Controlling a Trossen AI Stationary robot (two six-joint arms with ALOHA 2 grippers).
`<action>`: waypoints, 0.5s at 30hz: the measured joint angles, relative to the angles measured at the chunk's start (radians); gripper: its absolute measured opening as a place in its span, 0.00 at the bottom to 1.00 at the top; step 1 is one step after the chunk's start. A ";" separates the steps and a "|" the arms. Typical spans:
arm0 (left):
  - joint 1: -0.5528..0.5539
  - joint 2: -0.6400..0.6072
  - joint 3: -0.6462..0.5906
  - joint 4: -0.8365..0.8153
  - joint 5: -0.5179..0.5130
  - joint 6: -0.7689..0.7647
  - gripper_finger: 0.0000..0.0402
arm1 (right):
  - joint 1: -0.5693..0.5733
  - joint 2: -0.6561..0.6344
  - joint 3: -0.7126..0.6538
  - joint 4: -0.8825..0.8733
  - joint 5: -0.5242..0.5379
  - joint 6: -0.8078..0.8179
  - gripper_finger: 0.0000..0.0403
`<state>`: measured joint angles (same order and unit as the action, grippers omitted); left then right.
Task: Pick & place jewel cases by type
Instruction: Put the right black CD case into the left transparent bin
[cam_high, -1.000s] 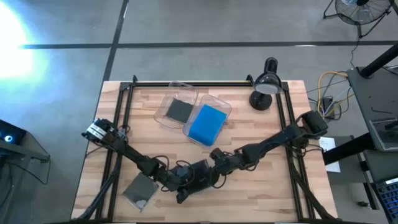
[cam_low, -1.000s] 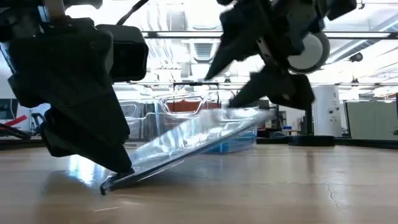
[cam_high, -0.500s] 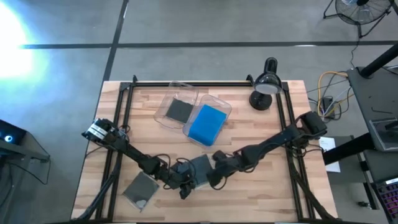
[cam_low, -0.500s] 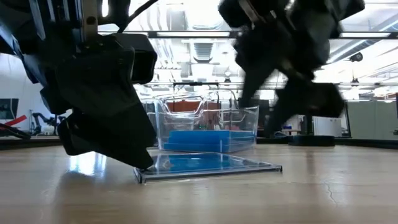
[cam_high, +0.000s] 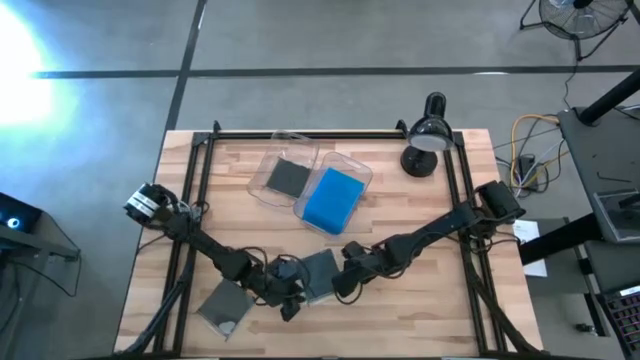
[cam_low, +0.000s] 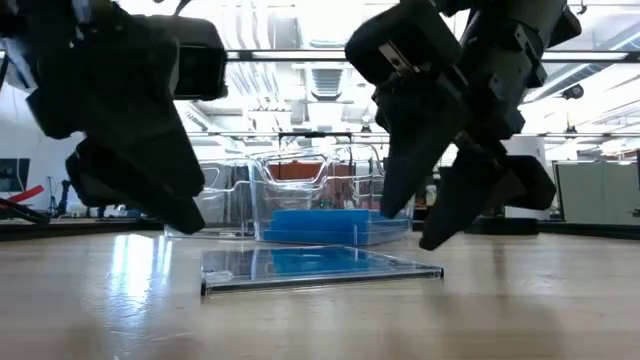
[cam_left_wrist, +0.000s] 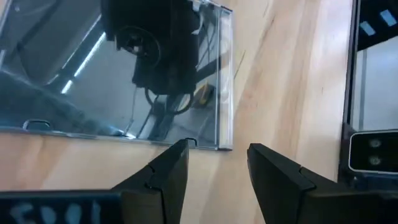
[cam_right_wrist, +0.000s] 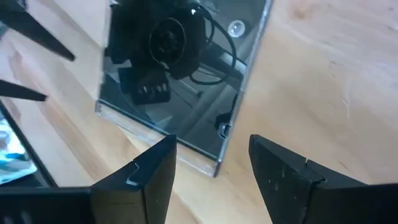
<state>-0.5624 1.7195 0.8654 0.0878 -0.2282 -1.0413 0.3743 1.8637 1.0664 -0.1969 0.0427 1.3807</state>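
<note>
A dark jewel case lies flat on the surface, between the left gripper and right gripper, both released. It looks light, stiff, slick and brittle; pinching one thin edge seems best.

Grey concrete floor with dark seam lines surrounds the wooden tabletop. Black desk lamp stands at its far edge. Standing fan nearby. Ceiling strip lights glare overhead.
</note>
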 joint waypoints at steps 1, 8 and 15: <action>-0.006 0.000 -0.004 -0.002 -0.017 -0.010 0.37 | -0.003 0.000 0.000 0.003 0.002 -0.001 0.49; -0.016 0.046 -0.012 -0.027 -0.031 -0.045 0.37 | -0.041 0.002 -0.014 -0.002 0.035 0.000 0.49; -0.012 0.076 -0.015 0.000 -0.037 -0.003 0.37 | -0.071 0.003 -0.038 0.064 0.031 -0.051 0.49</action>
<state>-0.5747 1.7952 0.8501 0.0880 -0.2650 -1.0446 0.3036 1.8671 1.0282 -0.1329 0.0739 1.3299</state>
